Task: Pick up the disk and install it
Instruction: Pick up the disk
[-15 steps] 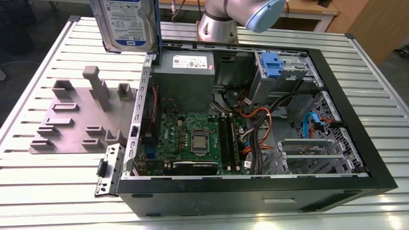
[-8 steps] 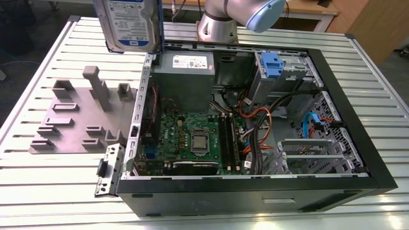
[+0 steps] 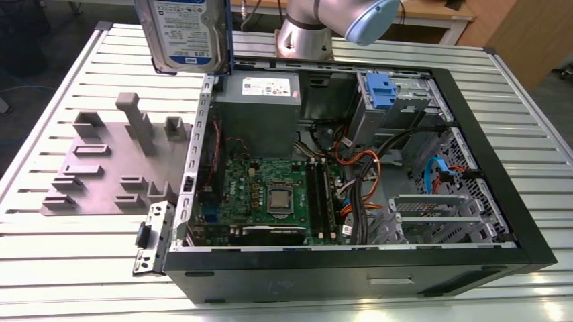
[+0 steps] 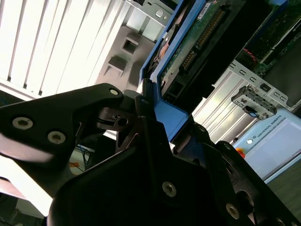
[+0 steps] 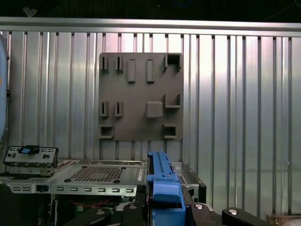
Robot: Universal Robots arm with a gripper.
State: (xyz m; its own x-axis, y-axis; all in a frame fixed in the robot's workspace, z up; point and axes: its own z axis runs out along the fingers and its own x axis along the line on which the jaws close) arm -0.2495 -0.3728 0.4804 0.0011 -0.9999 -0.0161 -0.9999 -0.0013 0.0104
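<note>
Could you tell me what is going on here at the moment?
The arm's gripper is shut on the blue carrier frame of the disk and holds it up in the air, near the open computer case. The disk is not yet installed. A grey fixture plate lies beside the case.

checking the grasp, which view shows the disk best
The exterior view: the disk shows its broad label face, though cropped at the top. The second wrist view shows its circuit-board side and blue carrier in the jaws; the first wrist view sees the carrier edge-on.
</note>
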